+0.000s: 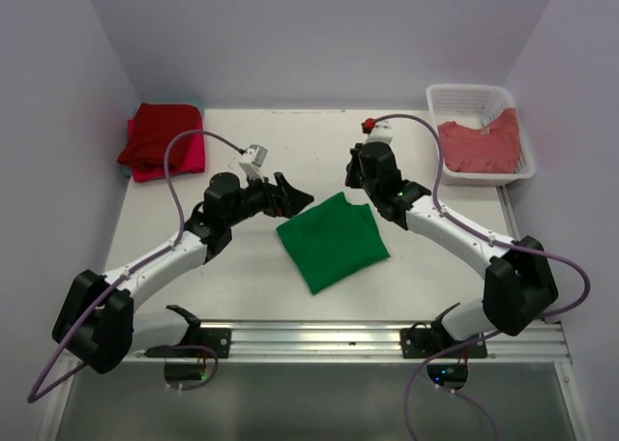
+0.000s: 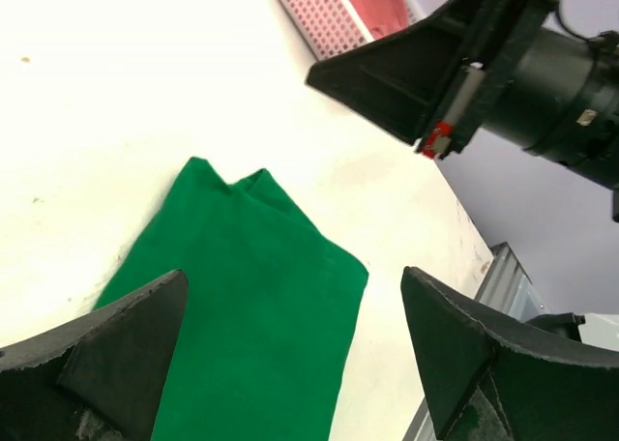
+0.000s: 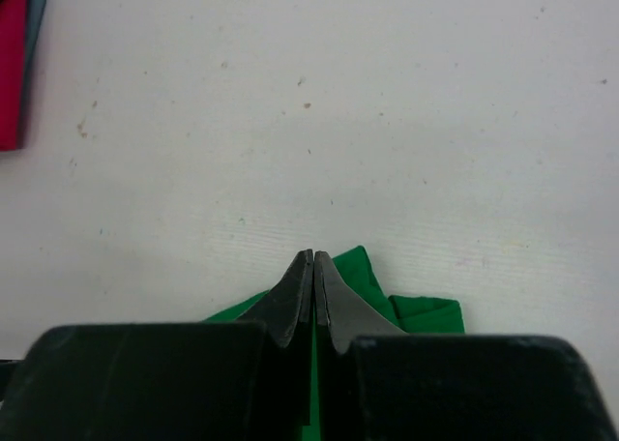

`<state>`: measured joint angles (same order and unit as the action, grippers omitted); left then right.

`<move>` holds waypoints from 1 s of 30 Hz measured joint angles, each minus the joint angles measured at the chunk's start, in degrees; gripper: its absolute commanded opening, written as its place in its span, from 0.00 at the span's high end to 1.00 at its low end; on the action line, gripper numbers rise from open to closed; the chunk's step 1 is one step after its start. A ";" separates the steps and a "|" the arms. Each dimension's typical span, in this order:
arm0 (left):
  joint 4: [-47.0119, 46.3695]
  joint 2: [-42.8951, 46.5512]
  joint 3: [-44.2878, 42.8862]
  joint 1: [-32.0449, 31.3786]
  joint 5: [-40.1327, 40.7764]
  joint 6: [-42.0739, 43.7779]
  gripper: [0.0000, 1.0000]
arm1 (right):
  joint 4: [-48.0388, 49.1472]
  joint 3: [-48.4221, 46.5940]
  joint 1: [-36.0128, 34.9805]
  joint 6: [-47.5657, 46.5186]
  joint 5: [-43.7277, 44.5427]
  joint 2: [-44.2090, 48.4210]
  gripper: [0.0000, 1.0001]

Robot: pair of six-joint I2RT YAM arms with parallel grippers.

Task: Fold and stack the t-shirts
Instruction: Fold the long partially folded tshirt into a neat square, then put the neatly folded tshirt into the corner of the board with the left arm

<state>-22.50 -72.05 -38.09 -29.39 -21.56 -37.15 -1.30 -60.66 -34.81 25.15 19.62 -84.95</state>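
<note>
— As the table (image 1: pixel 435 267) is viewed from above, what is found around the work?

— A white lattice basket (image 1: pixel 465 99) is set in the far right corner, and a salmon-red t-shirt (image 1: pixel 481 143) is laid in it. A stack of red and pink t-shirts (image 1: pixel 162 139) is placed in the far left corner. A metal rail (image 1: pixel 319 337) is run along the near edge, where both arm bases are fixed.

— What is found in the way?

— The two grippers are brought near each other over the far side of the green t-shirt (image 1: pixel 334 240), so each lies in the other's path. In the left wrist view the other gripper's fingers are seen at the upper right.

— Where is that shirt held against the tools?

— It is folded to a rough rectangle and laid aslant at the middle of the table, between the arms. The left gripper (image 1: pixel 290 195) is held at its far left corner, with the jaws spread wide and nothing between them. The right gripper (image 1: pixel 360 177) is held at the far right corner with its fingers pressed together. Green is seen on either side of their tips, but no cloth is pinched.

— What room is left?

— Open tabletop is seen beyond the shirt towards the far wall, and also between the shirt and the rail. The table is closed in by pale walls (image 1: pixel 58 122) on the left, far and right sides.
</note>
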 measured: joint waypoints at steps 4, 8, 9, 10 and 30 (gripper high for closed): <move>5.70 2.27 0.92 0.00 2.97 0.07 0.07 | -2.89 0.11 -0.07 0.22 -0.96 1.57 1.00; 11.41 2.36 7.02 0.00 4.70 -2.14 0.09 | -6.99 3.39 -1.03 1.53 -3.13 1.84 1.00; 12.70 2.60 9.05 -0.02 5.16 -2.84 0.09 | -7.87 4.68 -1.57 1.97 -4.24 1.90 1.00; 14.25 3.04 10.95 -0.04 5.62 -3.91 0.09 | -8.72 5.97 -2.27 2.38 -4.87 2.03 1.00; 17.73 5.84 18.32 -4.90 8.07 -15.13 0.00 | -12.37 12.81 -6.03 6.75 -10.19 -2.38 1.00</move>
<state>-4.78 -66.22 -19.77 -34.28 -13.50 -52.27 -13.67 -47.86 -40.84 31.90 9.43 -87.33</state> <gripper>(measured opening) 0.997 0.008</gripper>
